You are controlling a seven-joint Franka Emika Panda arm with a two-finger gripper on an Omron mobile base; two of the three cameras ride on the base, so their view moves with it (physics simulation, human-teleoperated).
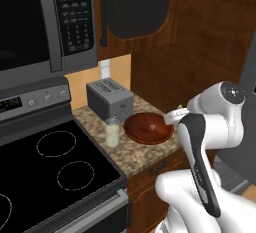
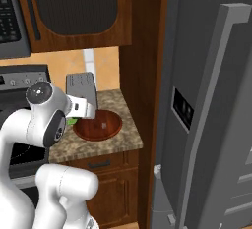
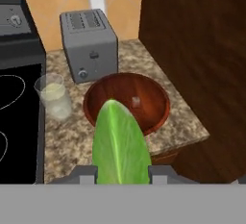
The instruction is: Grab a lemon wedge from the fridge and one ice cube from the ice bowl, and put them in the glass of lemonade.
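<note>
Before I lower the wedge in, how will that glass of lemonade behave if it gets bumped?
The glass of lemonade looks narrow and upright, so it may tip or slide on the speckled counter. It appears nearly full, so a knock could slosh. The lemon wedge in the end effector is larger than its mouth looks from here.

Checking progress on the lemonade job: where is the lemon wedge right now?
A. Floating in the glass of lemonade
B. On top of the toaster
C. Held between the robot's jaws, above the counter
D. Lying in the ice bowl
C: in the hand view the lemon wedge sticks up between the fingertips, with the ice bowl and the glass of lemonade beyond it.
</note>
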